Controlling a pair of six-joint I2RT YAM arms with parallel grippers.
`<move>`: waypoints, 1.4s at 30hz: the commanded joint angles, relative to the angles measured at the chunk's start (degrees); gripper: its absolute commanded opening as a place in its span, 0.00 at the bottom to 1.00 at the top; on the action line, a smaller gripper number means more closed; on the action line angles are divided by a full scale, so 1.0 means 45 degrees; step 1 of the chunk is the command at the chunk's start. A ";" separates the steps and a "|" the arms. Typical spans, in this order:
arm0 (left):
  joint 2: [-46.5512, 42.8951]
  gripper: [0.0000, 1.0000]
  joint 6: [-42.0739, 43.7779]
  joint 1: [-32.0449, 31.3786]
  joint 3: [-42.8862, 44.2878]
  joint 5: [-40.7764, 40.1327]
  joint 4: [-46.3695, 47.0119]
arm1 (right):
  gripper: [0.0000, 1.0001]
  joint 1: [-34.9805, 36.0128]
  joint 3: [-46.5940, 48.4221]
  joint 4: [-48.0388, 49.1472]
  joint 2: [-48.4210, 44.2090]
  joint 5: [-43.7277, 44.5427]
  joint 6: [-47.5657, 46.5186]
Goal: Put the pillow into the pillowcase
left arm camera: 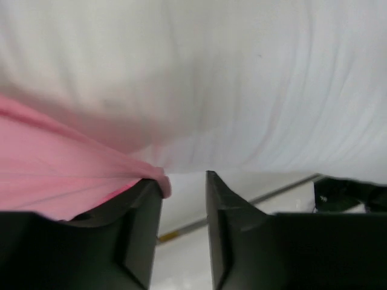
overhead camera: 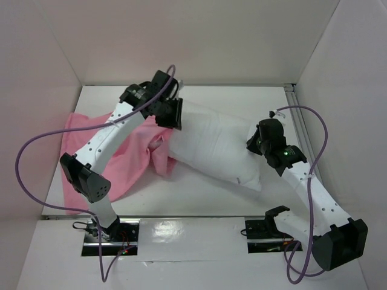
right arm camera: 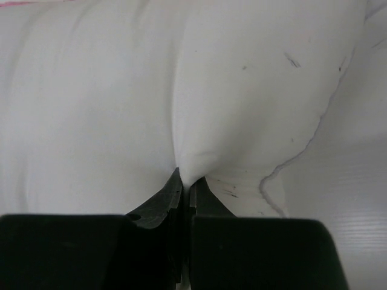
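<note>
**Table** (overhead camera: pixel 193 199): flat white top with a matt finish; a bare strip shows toward the near side in the top view.

**Back wall** (overhead camera: pixel 199 36): plain white panel, upright, meeting the table along its far edge.

**Left wall** (overhead camera: pixel 30 90): plain white panel, closing the left side.

**Right wall** (overhead camera: pixel 354 72): plain white panel, closing the right side.

**Near rail** (overhead camera: pixel 181 216): thin metal strip running left to right along the table's near edge. A similar strip shows in the left wrist view, but whether it is the same one cannot be told.

**Side rail** (overhead camera: pixel 297 115): metal strip along the table's right edge, starting at the far right corner, just beside the right wall.

**Front panel** (overhead camera: pixel 193 238): glossy white sheet below the near rail, catching glare.
</note>
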 commanded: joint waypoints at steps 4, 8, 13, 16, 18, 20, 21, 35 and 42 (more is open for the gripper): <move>0.0568 0.27 0.0217 0.2168 0.2161 -0.0498 0.0752 | 0.00 0.0326 0.0416 0.0122 -0.0113 -0.0478 -0.0546; 0.1114 0.50 0.0623 0.3011 0.2688 -0.0169 0.0752 | 0.00 0.0444 0.0417 0.0122 0.0024 -0.0477 -0.0821; 0.1526 0.61 0.1739 0.3306 0.2690 0.1181 0.0226 | 0.00 0.0444 0.0535 0.0122 0.0142 -0.0612 -0.1075; 0.1371 0.61 0.1877 0.3306 0.2455 0.0211 0.0224 | 0.00 0.0561 0.0535 0.0122 0.0434 -0.0613 -0.1210; 0.1254 0.61 0.1877 0.3306 0.2319 -0.0669 0.0362 | 0.00 0.0561 0.0535 0.0122 0.0435 -0.0731 -0.1211; 0.1407 0.68 0.1470 0.3306 0.2649 -0.2852 0.0537 | 0.00 0.0561 0.0535 0.0122 0.0551 -0.0731 -0.1348; 0.1525 0.73 0.1467 0.3306 0.2825 -0.3635 0.0537 | 0.00 0.0561 0.0535 0.0122 0.0553 -0.0731 -0.1348; 0.4983 0.94 0.2249 0.3541 0.4469 -0.7061 0.0928 | 0.00 0.0912 0.0885 -0.0112 0.0787 -0.0223 -0.1211; 0.5237 0.25 0.2249 0.3541 0.4721 -0.6946 0.0928 | 0.00 0.1165 0.0886 -0.0112 0.1041 -0.0223 -0.1211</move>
